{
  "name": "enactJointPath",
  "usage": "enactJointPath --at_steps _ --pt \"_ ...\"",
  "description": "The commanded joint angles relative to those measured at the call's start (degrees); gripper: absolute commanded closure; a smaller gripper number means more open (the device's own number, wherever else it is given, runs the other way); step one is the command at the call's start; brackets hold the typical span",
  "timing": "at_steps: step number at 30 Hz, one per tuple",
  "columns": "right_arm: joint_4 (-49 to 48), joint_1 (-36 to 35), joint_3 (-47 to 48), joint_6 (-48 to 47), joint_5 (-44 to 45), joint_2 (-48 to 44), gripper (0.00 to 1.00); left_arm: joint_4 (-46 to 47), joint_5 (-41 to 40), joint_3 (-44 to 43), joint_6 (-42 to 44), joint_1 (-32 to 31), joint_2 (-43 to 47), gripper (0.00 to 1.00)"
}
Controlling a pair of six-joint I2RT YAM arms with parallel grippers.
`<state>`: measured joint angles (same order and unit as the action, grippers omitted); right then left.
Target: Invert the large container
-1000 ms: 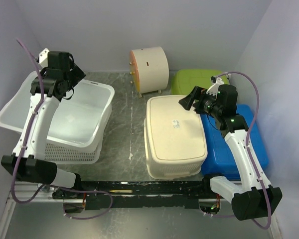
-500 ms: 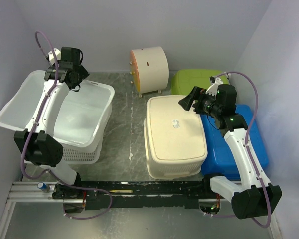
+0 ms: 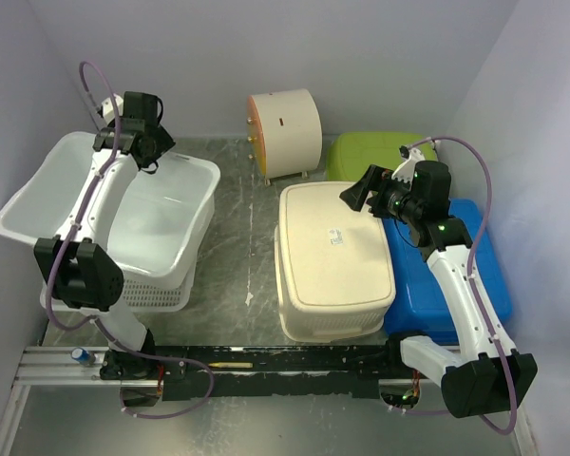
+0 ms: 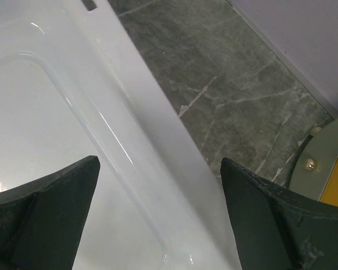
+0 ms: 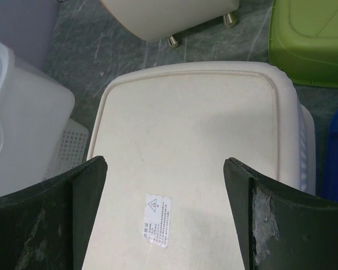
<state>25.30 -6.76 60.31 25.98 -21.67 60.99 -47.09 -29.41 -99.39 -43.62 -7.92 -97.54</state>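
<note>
The left gripper [image 3: 155, 150] and right gripper [image 3: 361, 196] are both wide apart. The left one could slip off the big tub's [image 3: 186, 164] thin rim.

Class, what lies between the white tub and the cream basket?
Nothing: only bare grey tabletop separates the white tub from the cream basket, seen in the top view.

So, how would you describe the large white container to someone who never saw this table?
Look at the left side of the table. The large white container sits open side up on a perforated white basket. Unlike the upturned cream bin beside it, its walls are smooth and glossy.
</note>
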Motion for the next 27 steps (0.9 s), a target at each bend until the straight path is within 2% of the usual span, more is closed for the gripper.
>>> enactJointPath --at_steps 1,4,8,10,16,20,23,27 --pt "0.2 -0.2 -0.2 0.0 -1.1 -0.1 0.14 -1.9 1.4 1.2 -0.2 0.1 3.6 0.0" --pt "0.0 -0.2 -0.5 0.1 -0.8 -0.4 0.14 -3.2 4.7 8.8 -2.8 -0.3 8.4 0.01" --pt "-0.4 -0.1 -1.1 0.1 -0.7 -0.5 0.14 0.3 7.0 23.3 -3.7 -0.8 18.8 0.01" --pt "-0.6 -0.2 -1.0 -0.1 -1.1 0.3 0.14 -1.1 6.8 26.6 -4.1 -0.8 22.6 0.01" --pt "-3.8 -0.2 -2.0 2.0 -3.9 1.9 0.14 -3.5 5.3 21.9 -1.1 -0.8 27.1 0.0" --pt "-4.7 -0.1 -2.1 3.0 -5.4 2.0 0.15 -5.0 0.6 16.1 1.4 -0.8 20.9 0.0" --pt "-3.2 -0.2 -2.1 2.1 -4.6 1.1 0.15 -5.2 -1.8 15.0 1.1 -0.6 16.5 0.01" --pt "-1.1 -0.2 -2.5 1.0 -3.2 -1.0 0.15 -1.5 0.5 16.8 0.9 -0.4 13.0 0.02"
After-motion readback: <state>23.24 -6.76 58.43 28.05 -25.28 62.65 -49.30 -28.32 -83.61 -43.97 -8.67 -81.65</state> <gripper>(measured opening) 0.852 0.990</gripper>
